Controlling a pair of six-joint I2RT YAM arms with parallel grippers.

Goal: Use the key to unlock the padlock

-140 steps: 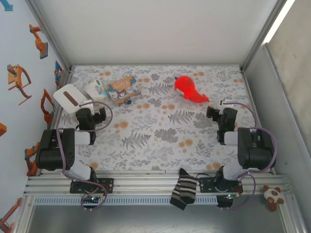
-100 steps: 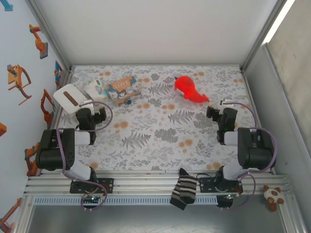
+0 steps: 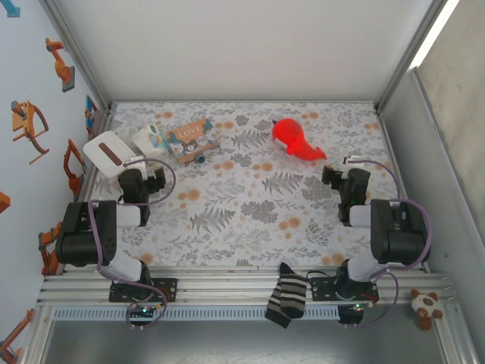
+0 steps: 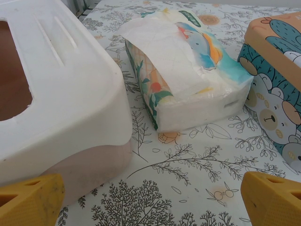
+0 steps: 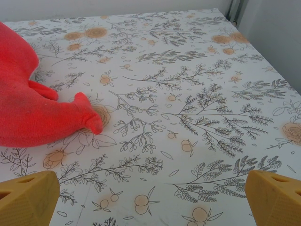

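The padlock (image 3: 199, 159) is a tiny dark piece with a blue part, lying on the floral cloth just in front of the "LOVE" tin (image 3: 192, 139). I cannot make out the key. My left gripper (image 3: 144, 177) is at the left side, near and left of the padlock, and is open with nothing between its yellow fingertips (image 4: 30, 200). It faces a tissue pack (image 4: 188, 70) and the tin (image 4: 277, 89). My right gripper (image 3: 345, 177) is at the right side, open and empty, with its yellow fingertips (image 5: 275, 197) over bare cloth.
A white plastic container (image 3: 108, 154) sits close to the left gripper, next to the tissue pack (image 3: 149, 139). A red soft toy (image 3: 295, 140) lies ahead and left of the right gripper. A striped sock (image 3: 286, 294) hangs over the front rail. Walls enclose the table.
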